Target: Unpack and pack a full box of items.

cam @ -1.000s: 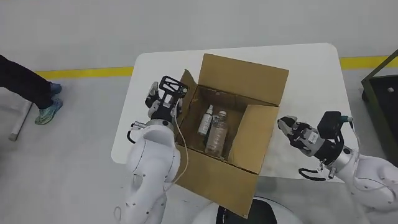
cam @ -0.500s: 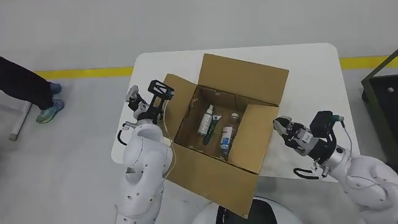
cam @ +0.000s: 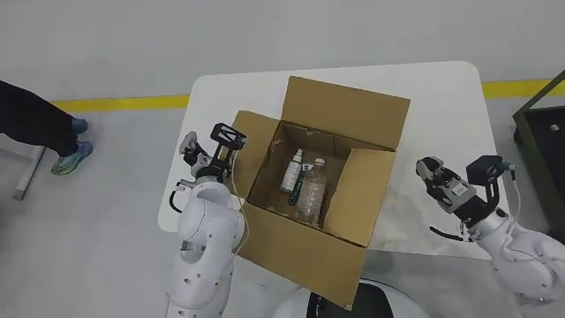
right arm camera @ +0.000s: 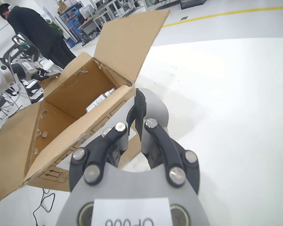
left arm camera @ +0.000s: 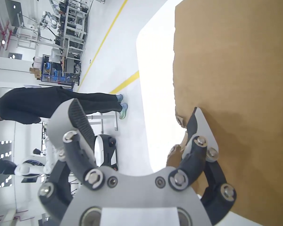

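An open cardboard box [cam: 349, 110] stands mid-table with three flaps spread and the right one leaning inward. Inside lie a white bottle [cam: 292, 170], a clear bottle [cam: 311, 194] and a dark item between them. The white bottle [right arm camera: 100, 99] also shows in the right wrist view. My left gripper [cam: 210, 144] is at the box's left flap [cam: 250, 146]; it is open [left arm camera: 136, 121], one finger [left arm camera: 198, 123] resting against the flap's torn edge [left arm camera: 226, 59]. My right gripper [cam: 426, 170] hovers over bare table, right of the right flap [cam: 366, 190], shut [right arm camera: 141, 104] on nothing.
The white table [cam: 441, 97] has bare room behind and right of the box. Its left edge runs just beside my left gripper. A dark green cart [cam: 543, 146] stands off the table at the right. A person [cam: 35, 119] stands on the floor to the left.
The left flap has swung from upright to folded outward, and my left gripper moved left with it. My right gripper pulled back to the right, away from the right flap. The bottles shifted slightly.
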Robot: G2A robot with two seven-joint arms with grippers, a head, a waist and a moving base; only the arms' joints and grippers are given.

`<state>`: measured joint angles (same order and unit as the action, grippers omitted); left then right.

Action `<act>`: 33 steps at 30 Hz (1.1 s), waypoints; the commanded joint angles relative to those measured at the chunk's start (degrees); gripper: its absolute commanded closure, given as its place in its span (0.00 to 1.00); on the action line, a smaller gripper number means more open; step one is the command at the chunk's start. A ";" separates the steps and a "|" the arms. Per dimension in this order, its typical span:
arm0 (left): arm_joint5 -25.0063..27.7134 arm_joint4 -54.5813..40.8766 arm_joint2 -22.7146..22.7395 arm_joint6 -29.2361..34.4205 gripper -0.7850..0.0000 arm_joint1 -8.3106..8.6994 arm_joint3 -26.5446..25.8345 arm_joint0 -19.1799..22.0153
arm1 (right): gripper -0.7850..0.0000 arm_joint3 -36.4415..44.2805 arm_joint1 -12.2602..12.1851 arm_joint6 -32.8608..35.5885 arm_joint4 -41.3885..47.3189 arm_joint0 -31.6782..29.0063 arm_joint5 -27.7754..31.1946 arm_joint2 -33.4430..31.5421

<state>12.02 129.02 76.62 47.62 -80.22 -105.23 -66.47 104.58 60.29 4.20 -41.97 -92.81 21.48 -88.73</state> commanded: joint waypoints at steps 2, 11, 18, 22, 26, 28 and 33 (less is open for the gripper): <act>0.17 0.12 0.06 -0.15 0.00 -0.05 -0.26 -0.21 | 1.00 -1.55 0.22 1.81 -0.29 1.07 -0.57 2.10; 1.11 -1.51 2.16 1.04 0.00 -0.11 -7.63 -2.26 | 1.00 -4.62 1.02 3.41 -0.19 5.49 -0.92 7.11; 1.98 -1.95 4.50 1.27 0.00 -0.02 -13.24 -3.32 | 1.00 -8.48 1.57 3.97 -0.86 11.33 0.94 9.93; 4.24 3.90 4.58 0.36 0.00 0.35 -15.19 -4.12 | 1.00 -10.18 1.80 4.36 -1.99 14.98 2.79 11.10; 4.48 1.98 5.33 -1.00 0.00 0.31 -17.59 -5.17 | 1.00 -12.52 2.05 6.47 -2.43 19.05 5.09 12.80; 4.83 -0.97 5.46 -1.98 0.00 0.22 -18.89 -5.69 | 1.00 -14.15 2.21 7.35 -2.85 21.10 5.94 13.73; 7.26 -9.21 5.24 -3.72 0.00 -0.01 -22.41 -5.92 | 1.00 -16.78 2.51 8.37 -4.09 24.46 6.97 15.27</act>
<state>18.86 122.05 82.00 44.19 -80.17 -126.90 -72.46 88.07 62.77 12.70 -45.85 -68.67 28.50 -73.54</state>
